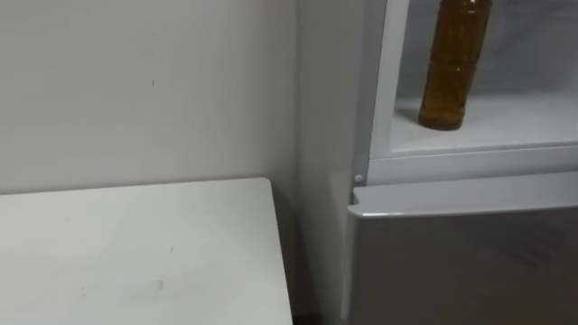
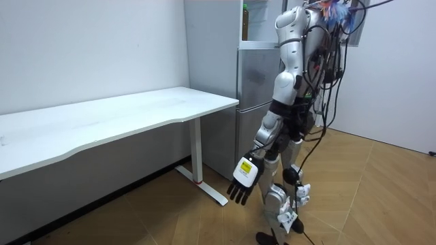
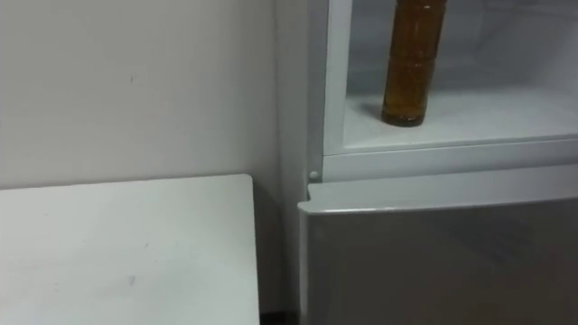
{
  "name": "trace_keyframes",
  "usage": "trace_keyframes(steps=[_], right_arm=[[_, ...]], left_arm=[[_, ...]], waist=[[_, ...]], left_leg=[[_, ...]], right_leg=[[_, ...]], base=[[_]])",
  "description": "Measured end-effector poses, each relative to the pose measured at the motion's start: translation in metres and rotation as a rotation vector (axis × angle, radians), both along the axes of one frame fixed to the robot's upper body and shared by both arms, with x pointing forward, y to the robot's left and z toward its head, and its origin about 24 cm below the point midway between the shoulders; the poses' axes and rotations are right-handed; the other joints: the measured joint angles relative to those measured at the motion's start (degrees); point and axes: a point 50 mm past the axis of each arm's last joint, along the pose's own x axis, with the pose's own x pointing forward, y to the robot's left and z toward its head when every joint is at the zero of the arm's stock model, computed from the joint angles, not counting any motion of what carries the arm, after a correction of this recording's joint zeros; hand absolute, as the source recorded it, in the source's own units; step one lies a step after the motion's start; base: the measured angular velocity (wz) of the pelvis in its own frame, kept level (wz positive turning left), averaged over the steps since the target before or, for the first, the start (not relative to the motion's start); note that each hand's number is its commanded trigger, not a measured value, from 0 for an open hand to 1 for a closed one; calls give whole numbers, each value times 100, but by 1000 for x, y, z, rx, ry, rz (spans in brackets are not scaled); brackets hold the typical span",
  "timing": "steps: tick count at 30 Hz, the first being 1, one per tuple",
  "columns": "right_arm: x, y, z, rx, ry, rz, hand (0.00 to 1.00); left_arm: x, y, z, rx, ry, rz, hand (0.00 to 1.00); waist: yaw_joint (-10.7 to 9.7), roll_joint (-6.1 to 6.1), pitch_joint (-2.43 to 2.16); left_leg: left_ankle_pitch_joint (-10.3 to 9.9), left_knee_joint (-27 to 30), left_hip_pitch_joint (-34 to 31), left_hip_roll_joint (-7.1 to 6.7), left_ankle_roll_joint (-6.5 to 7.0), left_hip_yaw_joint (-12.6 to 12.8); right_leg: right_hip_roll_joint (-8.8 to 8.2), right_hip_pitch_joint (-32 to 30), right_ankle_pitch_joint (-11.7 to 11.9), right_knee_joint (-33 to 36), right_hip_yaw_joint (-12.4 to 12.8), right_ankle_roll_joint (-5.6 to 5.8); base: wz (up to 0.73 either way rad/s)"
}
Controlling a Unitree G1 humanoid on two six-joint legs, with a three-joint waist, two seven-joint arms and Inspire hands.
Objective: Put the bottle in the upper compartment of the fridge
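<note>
Already the bottle (image 1: 454, 63) stands upright on the shelf (image 1: 519, 122) inside the open upper fridge (image 1: 470, 164), near its left wall. A white tabletop (image 1: 135, 253) lies just beside the fridge. The left robot hand (image 2: 244, 178) hangs low at the robot's side, fingers loosely straight, holding nothing.

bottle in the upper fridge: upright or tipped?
Upright. The bottle stands on its base on the upper compartment's white shelf, its body rising straight up from there.
</note>
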Motion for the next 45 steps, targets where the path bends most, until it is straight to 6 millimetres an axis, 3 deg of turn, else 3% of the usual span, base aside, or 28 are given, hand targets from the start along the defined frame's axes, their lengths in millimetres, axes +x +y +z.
trace_keyframes(steps=[7, 13, 26, 36, 42, 45], right_arm=[[-24, 4, -47, 60, 230, -18, 0], [-71, 11, -103, 147, 527, 6, 0], [-132, 32, -146, 322, 791, 122, 0], [-124, 40, -151, 492, 657, 149, 0], [-90, 25, -138, 457, 517, 118, 0], [-71, 21, -128, 415, 451, 144, 0]], left_arm=[[5, -1, 0, -5, -13, -3, 0], [4, -2, -1, -15, -29, 55, 0], [-3, -5, -2, -34, -8, 87, 0], [0, -6, -3, -62, -8, 85, 0], [11, -5, -3, -74, -31, 45, 0], [13, -4, -3, -71, -33, 31, 0]], waist=[[24, 17, 0], [34, 10, 0], [32, 97, -2], [2, 76, 26], [-63, -6, 15], [-117, -80, 32]], left_leg=[[-3, -15, 5, 8, -6, -4], [-16, -31, 106, 4, -13, -30], [-23, -17, 119, 10, -17, -21], [-40, -26, 214, 8, -21, -26], [-44, -28, 214, 2, -20, -15], [-43, -25, 219, -2, -20, -15]], right_leg=[[4, -2, -21, 4, -5, -9], [6, 108, -26, -89, -19, -2], [7, 128, -33, -74, -15, -4], [10, 183, -75, -79, 33, -3], [20, 154, -88, -53, 115, -1], [16, 139, -102, 15, 136, -5]], base=[[0], [1], [0], [0], [-4], [-2]])
